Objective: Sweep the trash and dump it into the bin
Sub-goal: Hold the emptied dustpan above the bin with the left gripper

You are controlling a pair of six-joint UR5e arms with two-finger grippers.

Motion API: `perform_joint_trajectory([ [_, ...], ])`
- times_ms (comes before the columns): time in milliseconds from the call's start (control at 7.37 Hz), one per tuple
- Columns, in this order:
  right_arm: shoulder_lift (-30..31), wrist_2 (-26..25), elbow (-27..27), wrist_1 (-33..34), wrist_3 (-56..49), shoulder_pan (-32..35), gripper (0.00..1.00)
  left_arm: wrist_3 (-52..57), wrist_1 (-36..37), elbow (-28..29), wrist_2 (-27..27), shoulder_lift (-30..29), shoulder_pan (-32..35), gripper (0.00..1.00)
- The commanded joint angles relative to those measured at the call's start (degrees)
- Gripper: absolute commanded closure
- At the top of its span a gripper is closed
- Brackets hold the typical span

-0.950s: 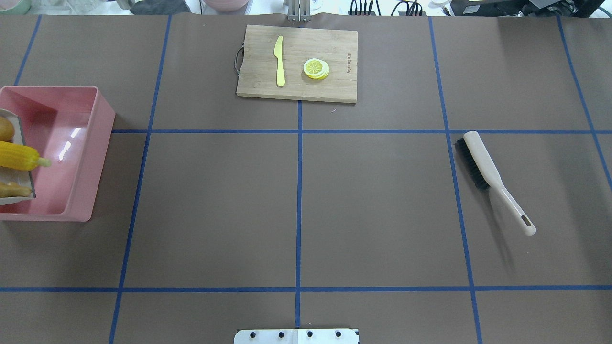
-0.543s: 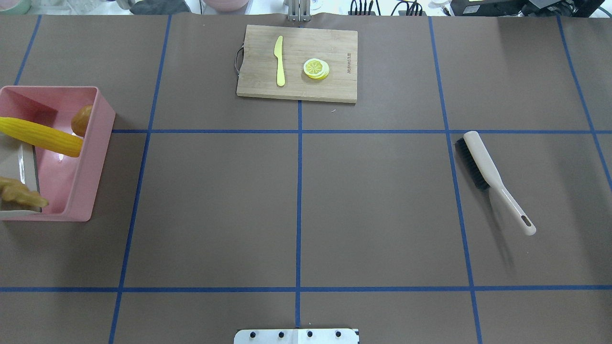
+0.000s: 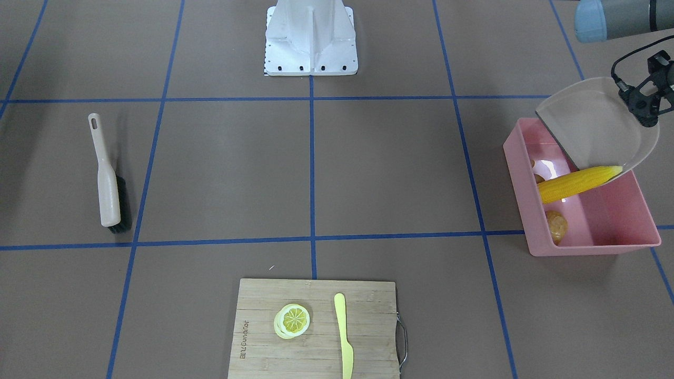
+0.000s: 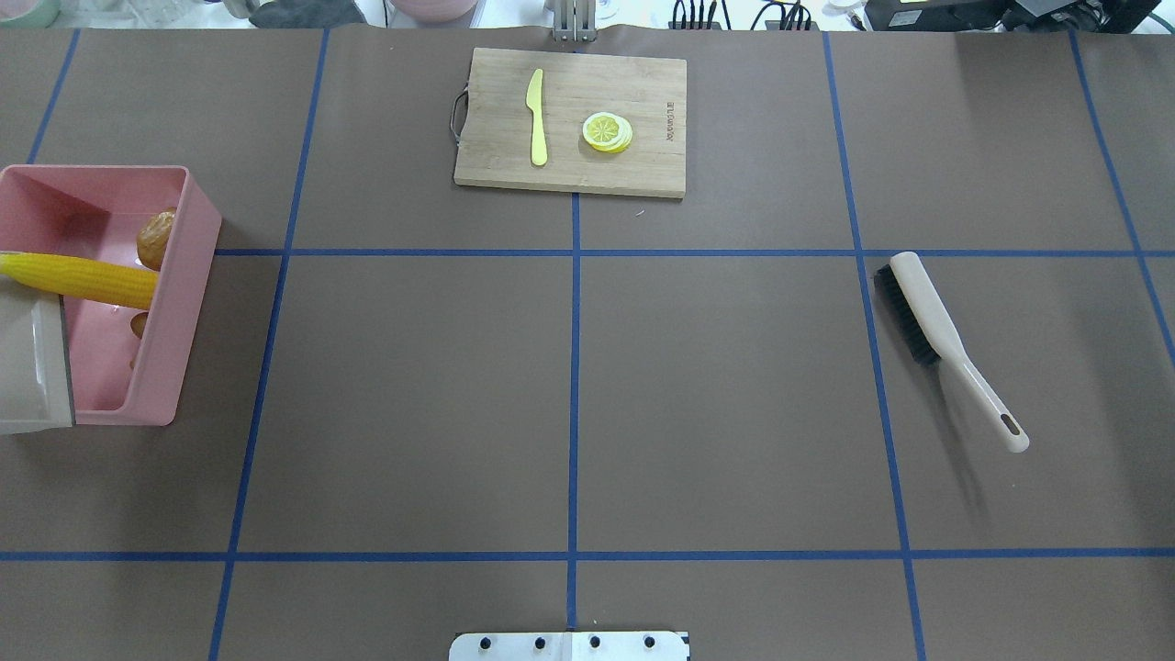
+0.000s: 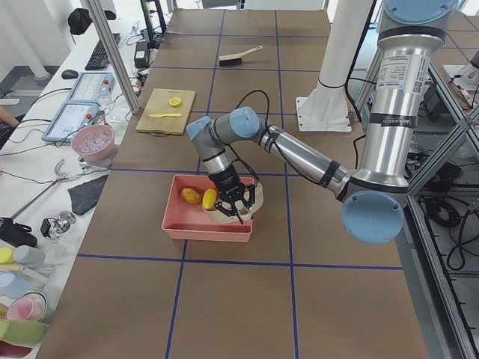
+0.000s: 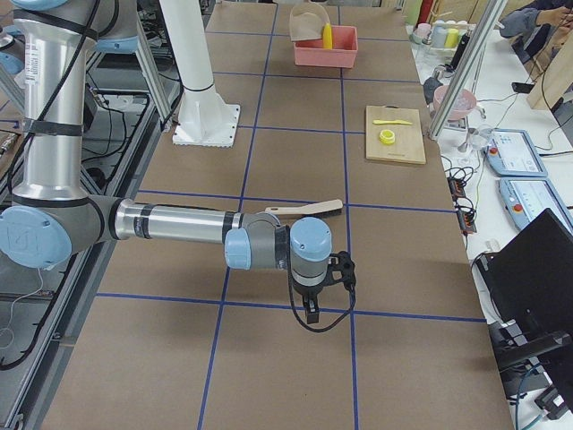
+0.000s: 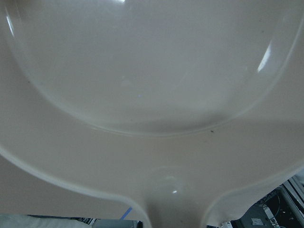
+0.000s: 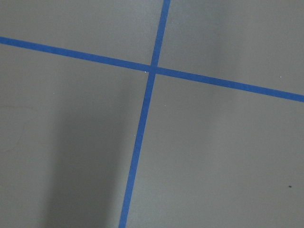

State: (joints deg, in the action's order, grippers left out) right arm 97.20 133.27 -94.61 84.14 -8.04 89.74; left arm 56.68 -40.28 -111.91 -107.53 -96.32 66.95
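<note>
Brown table (image 4: 734,386) taped in a blue grid, lab benches alongside, corn cob (image 4: 83,278) and potato (image 4: 154,237) in pink bin (image 4: 197,239), left gripper (image 3: 643,105) clamped on tilted dustpan (image 3: 590,126), right gripper (image 6: 311,309) apart or together cannot tell, cutting board (image 4: 569,174) stamp unreadable.

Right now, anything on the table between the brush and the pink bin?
Nothing. The overhead view shows only bare brown mat and blue tape lines between brush and bin. The cutting board sits off that line.

Blue tape cross (image 8: 151,70), brown table (image 8: 228,156)
</note>
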Motion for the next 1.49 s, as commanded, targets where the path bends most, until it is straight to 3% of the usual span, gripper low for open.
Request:
perform_joint_trajectory([
  [0, 0.3, 0.1, 0.0, 0.0, 0.0, 0.0, 0.00, 1.1, 0.5, -0.1, 1.6, 0.5, 0.2, 1.00],
  [407, 0.3, 0.1, 0.0, 0.1, -0.1, 0.0, 0.00, 8.2, 2.8, -1.0, 2.8, 1.4, 2.8, 1.00],
  [543, 0.3, 0.1, 0.0, 0.0, -0.1, 0.0, 0.00, 8.5, 3.8, -1.8, 6.0, 1.4, 4.7, 1.00],
  [1358, 0.3, 0.1, 0.0, 0.1, 0.0, 0.0, 0.00, 16.6, 4.9, -1.6, 13.8, 3.1, 16.2, 1.00],
])
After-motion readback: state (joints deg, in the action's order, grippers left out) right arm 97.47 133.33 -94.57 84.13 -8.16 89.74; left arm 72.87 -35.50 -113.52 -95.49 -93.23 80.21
